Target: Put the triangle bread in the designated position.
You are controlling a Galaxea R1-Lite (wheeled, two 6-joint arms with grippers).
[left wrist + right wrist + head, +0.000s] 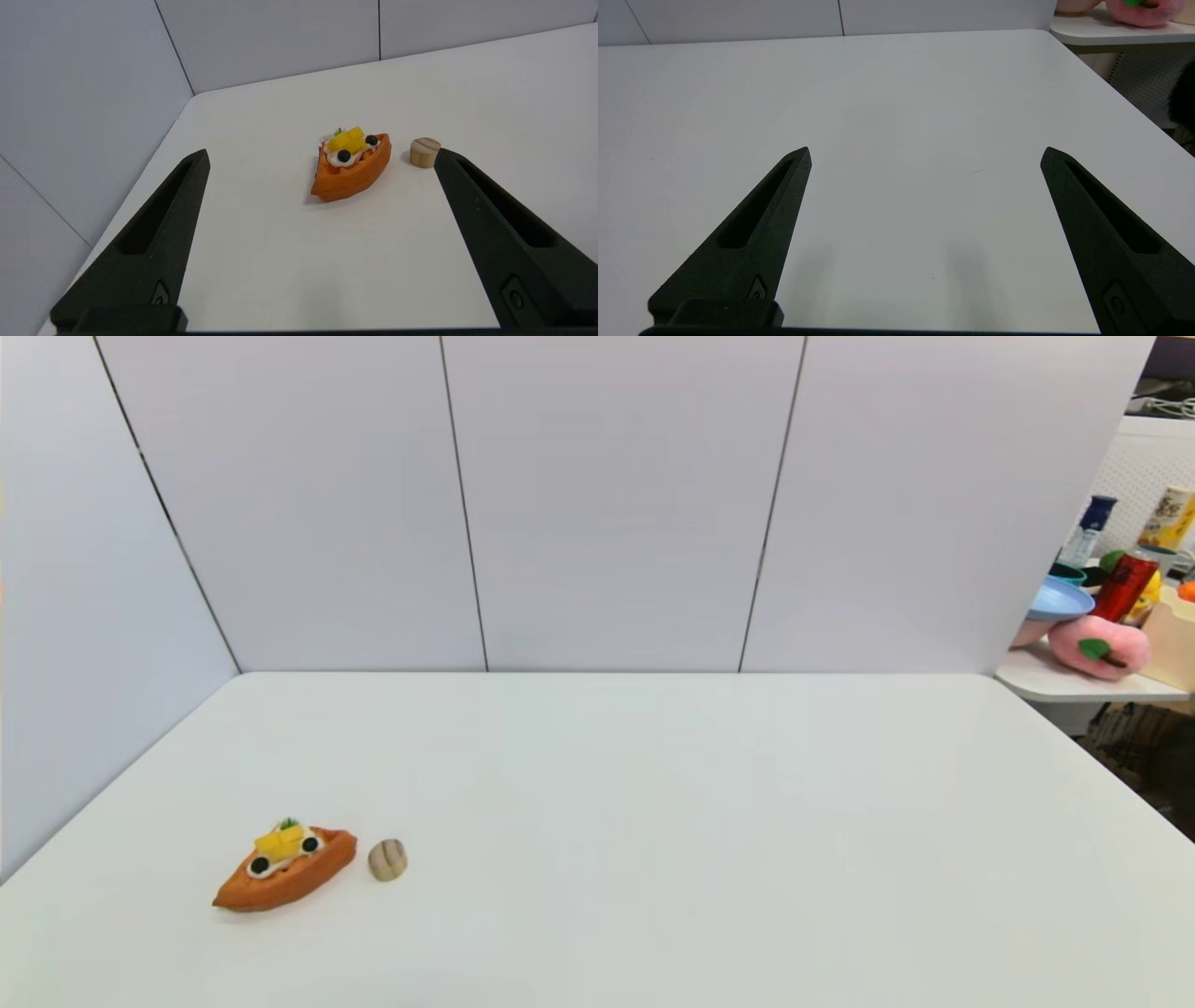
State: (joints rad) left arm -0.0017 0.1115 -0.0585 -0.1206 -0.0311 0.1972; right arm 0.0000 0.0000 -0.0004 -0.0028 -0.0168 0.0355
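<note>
The triangle bread (pixel 285 870) lies on the white table's front left: an orange-brown wedge topped with yellow chunks, white cream, two dark berries and a green sprig. The left wrist view shows the triangle bread (pixel 351 167) some way ahead of my left gripper (pixel 322 156), which is open and holds nothing. My right gripper (pixel 926 154) is also open and empty, hovering over bare table on the right side. Neither arm shows in the head view.
A small beige round ridged lump (pixel 387 860) sits just right of the bread, seen again as the lump (pixel 424 151) by the left gripper's fingertip. White panels (pixel 616 504) wall the back and left. A side table with toys (pixel 1102 644) stands beyond the right edge.
</note>
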